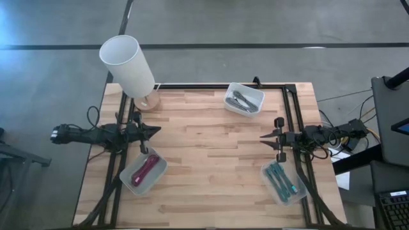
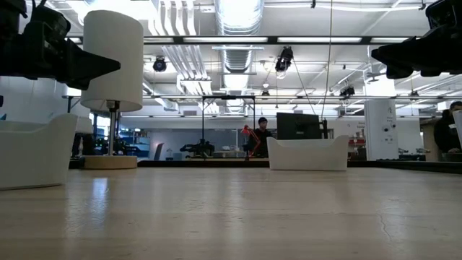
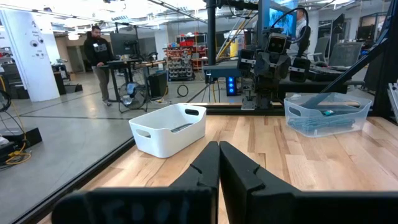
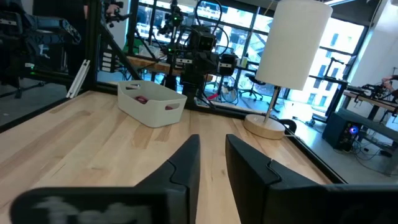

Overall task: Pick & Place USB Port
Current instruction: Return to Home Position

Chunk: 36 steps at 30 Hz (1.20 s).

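Three bins hold small cable-like items. A white bin (image 1: 243,99) at the far edge holds grey ones, a white bin (image 1: 142,172) near left holds red ones (image 1: 147,168), and a clear bin (image 1: 283,182) near right holds teal ones (image 1: 281,179). My left gripper (image 1: 155,131) hovers shut over the table's left side, just beyond the red bin, pointing right. My right gripper (image 1: 263,136) hovers over the right side, pointing left, its fingers slightly open (image 4: 212,155). Both grippers are empty. The left wrist view shows the far white bin (image 3: 168,127) and the teal bin (image 3: 326,112).
A lamp with a white shade (image 1: 128,64) stands on a round wooden base (image 1: 147,101) at the far left corner. A black frame (image 1: 291,115) runs along the table's far and side edges. Bare wood lies between the two grippers (image 1: 211,144). People stand in the room beyond.
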Tool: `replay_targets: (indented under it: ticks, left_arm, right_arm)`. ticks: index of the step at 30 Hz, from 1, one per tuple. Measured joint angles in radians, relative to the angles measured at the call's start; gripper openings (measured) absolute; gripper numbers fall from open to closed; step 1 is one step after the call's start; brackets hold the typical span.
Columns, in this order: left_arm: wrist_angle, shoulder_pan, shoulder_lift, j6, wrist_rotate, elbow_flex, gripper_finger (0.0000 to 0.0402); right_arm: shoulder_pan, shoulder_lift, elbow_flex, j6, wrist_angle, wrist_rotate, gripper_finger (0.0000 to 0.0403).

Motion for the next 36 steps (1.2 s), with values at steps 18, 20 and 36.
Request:
replay_targets:
  ticks: [18, 20, 36]
  left_arm:
    - [0.000, 0.000, 0.000, 0.000, 0.000, 0.000, 0.0012]
    - [0.000, 0.000, 0.000, 0.000, 0.000, 0.000, 0.0012]
    - [0.000, 0.000, 0.000, 0.000, 0.000, 0.000, 0.0012]
  right_arm:
    - [0.000, 0.000, 0.000, 0.000, 0.000, 0.000, 0.0088]
    - [0.000, 0.000, 0.000, 0.000, 0.000, 0.000, 0.0089]
    - [0.000, 0.000, 0.000, 0.000, 0.000, 0.000, 0.0072]
